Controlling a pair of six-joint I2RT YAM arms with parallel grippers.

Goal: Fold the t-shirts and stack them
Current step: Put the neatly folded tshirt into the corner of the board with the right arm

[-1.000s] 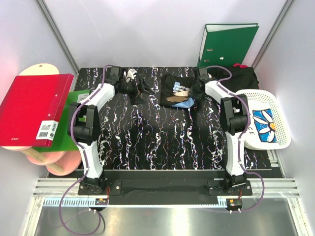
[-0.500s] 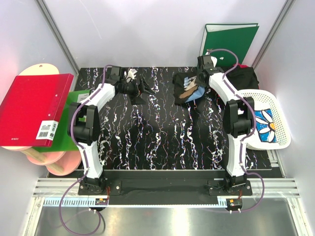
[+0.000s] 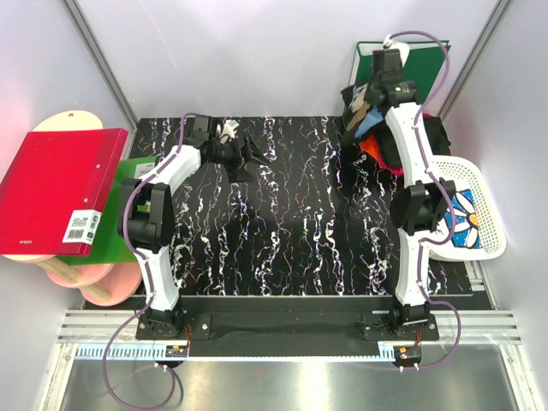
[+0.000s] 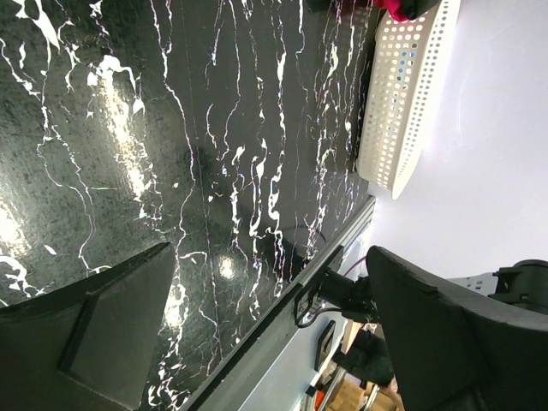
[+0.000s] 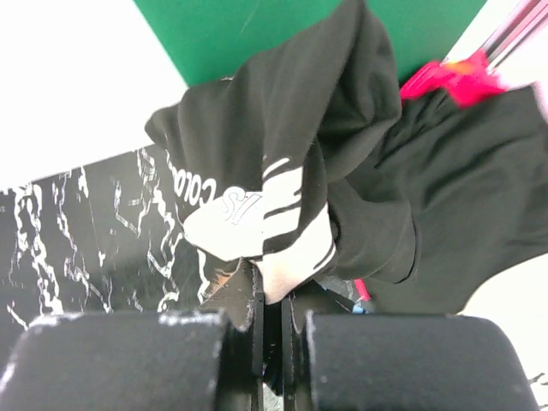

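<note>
Black soft cloth is what this job is about.

Top view: the right arm point(image 3: 409, 141) is stretched up tall & far back. A black t-shirt point(image 3: 360, 107) hangs bunched from its tip, up off the desk point(image 3: 282, 223), in front of the green binder point(image 3: 424, 64). More shirts lie in a heap point(image 3: 424, 135) at the far right corner, w/ an orange-red bit point(image 3: 377, 154) poking out. A daisy-print cloth point(image 3: 467, 214) sits in the white basket point(image 3: 445, 167). The left arm point(image 3: 167, 175) is bent. Its left fingers point(image 3: 244, 158) are low over the far left of the desk, well apart from any shirt.

Left wrist view: the left fingers point(image 4: 111, 334) are spread wide w/ nothing between them. Only bare desk point(image 4: 171, 128) is below, & the basket point(image 4: 402, 94) is far off.

Right wrist view: the right fingers point(image 5: 128, 351) are almost closed, just a thin slit. They pinch a fold of the t-shirt point(image 5: 282, 145) by its white print. The rest droops in a lump, w/ the binder point(image 5: 257, 34) behind.

I think the shirt is light, floppy & can't break. It prob. won't slip out, but it won't keep any shape. Held by one pinch in the middle, it balls up. It would be better held at 2 spots, e.g. both shoulders or both hem corners, one per arm, so it hangs flat & can be laid down smooth.
</note>
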